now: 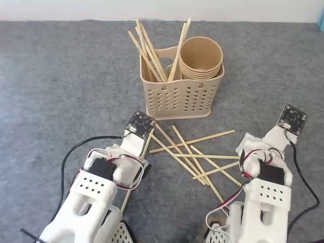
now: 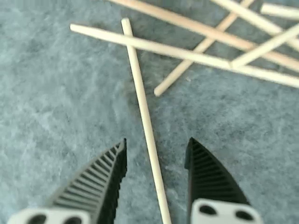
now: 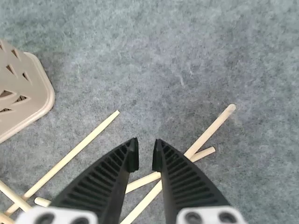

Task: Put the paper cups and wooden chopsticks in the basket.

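Observation:
A beige slotted basket stands at the back middle of the grey carpet. It holds a stack of paper cups and several upright wooden chopsticks. Several loose chopsticks lie crossed on the carpet between the two arms. My left gripper is open low over the carpet, and one chopstick runs lengthwise between its fingers. My right gripper is shut apart from a narrow slit, holding nothing, and hovers above two chopsticks at the pile's right end.
The left arm and the right arm fill the front of the table. A corner of the basket lies close to the right gripper. Bare carpet stretches to the far left and far right.

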You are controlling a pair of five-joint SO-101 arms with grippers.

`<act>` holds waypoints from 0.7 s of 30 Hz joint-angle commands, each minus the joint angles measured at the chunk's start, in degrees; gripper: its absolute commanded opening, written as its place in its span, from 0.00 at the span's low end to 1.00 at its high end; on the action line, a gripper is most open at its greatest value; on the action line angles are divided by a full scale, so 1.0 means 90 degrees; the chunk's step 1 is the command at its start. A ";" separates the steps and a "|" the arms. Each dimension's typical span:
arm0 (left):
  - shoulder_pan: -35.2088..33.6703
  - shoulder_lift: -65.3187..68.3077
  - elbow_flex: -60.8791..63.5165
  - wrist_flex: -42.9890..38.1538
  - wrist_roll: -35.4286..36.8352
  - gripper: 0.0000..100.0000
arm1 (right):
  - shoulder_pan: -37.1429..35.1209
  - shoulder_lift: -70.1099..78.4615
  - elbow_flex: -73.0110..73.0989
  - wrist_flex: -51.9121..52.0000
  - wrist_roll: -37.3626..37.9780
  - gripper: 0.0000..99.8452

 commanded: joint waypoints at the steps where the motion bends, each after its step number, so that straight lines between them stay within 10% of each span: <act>1: -0.0020 0.0293 -0.0132 -0.0283 0.0078 0.20 | 0.0054 0.0034 -0.0381 -0.0122 -0.0068 0.06; 14: -0.0225 0.3663 -0.1792 -0.0518 0.0078 0.18 | 0.0063 0.0034 -0.0381 -0.0132 -0.0068 0.06; 21: 0.0000 0.3702 -0.1734 -0.0371 0.0039 0.01 | 0.0063 0.0034 -0.0381 -0.0142 -0.0068 0.06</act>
